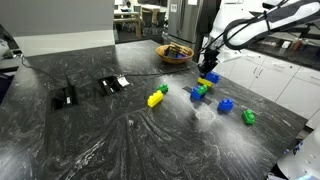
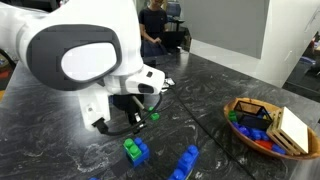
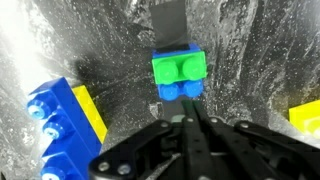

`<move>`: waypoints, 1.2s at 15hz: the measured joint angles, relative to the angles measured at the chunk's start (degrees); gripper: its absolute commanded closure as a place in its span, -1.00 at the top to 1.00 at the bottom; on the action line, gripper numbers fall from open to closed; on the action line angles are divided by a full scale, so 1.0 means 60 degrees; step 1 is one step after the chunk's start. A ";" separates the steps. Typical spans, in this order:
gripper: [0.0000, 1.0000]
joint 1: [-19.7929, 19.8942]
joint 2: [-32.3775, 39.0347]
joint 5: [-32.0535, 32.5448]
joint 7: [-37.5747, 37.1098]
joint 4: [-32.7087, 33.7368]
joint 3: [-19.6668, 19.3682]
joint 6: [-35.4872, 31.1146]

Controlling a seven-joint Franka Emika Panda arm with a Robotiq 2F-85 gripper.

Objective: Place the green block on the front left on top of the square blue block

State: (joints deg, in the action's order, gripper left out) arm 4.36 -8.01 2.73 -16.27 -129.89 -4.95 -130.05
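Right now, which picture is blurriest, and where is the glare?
Wrist view: the gripper and blue-and-yellow piece near the lens are soft, the green block sharper. In both exterior views the glossy table throws pale glare.

Exterior view: far, across the counter [image 1: 100, 140] toward the arm [image 1: 265, 25].
Exterior view: close behind the arm [image 2: 70, 50].
Wrist view: straight down, near the green block [image 3: 178, 66].
Shared: green block in all three.

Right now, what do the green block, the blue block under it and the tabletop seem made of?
Green block: likely moulded plastic, glossy, round studs catching light.
Blue block: same glossy plastic look.
Tabletop: perhaps polished stone or a laminate imitating it; dark, grey-veined, reflective.
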 measured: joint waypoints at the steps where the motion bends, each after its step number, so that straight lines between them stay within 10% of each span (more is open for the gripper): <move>1: -1.00 0.0000 -0.0075 0.0009 -0.0084 0.0000 0.0011 0.0252; 18: -1.00 -0.0002 -0.0198 -0.0336 -0.0390 0.0017 0.0098 0.1335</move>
State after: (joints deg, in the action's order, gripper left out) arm 4.35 -9.20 0.71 -18.61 -129.79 -4.37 -122.04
